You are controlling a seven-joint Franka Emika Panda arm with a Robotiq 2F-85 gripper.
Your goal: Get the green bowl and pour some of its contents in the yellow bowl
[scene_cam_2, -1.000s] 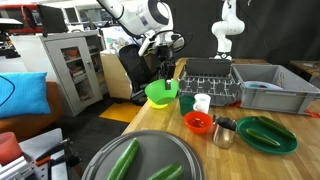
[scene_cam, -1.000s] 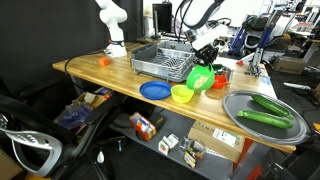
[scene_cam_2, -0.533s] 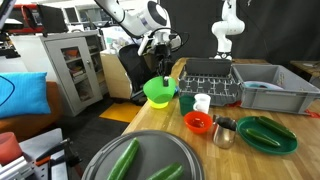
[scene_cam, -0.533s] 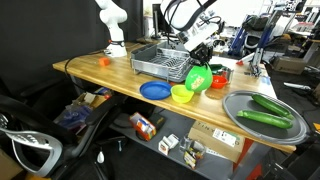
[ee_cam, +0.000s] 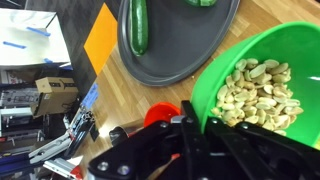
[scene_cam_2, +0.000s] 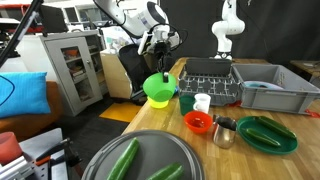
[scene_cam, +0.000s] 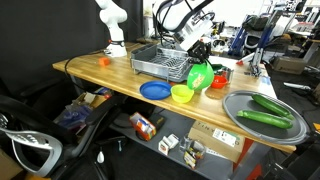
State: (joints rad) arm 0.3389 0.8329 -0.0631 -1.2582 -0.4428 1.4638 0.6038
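1. Locate yellow bowl (scene_cam: 181,94) upright at near table (scene_cam: 110,72) edge, ready to receive.
2. Find green bowl (scene_cam: 199,78) raised just right, tilted toward it so nuts (ee_cam: 255,85) can spill.
3. Note gripper (ee_cam: 190,122) clamped on its upper rim for tilt control.

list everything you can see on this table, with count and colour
green bowl: one, light green, held tilted beside the yellow bowl
nuts: many, pale, inside the green bowl
yellow bowl: one, yellow, table's front edge
blue plate: one, blue, next to the yellow bowl
dish rack: one, grey, behind the plate
round tray: one, grey, table end
cucumbers: two, dark green, on the tray
red bowl: one, red, mid-table
dark green cup: one, by the rack
white cup: one, beside the green cup
metal jug: one, silver, beside the red bowl
grey bin: one, beside the rack
white robot arm: one, far corner
gripper: one, black, shut on the green bowl's rim
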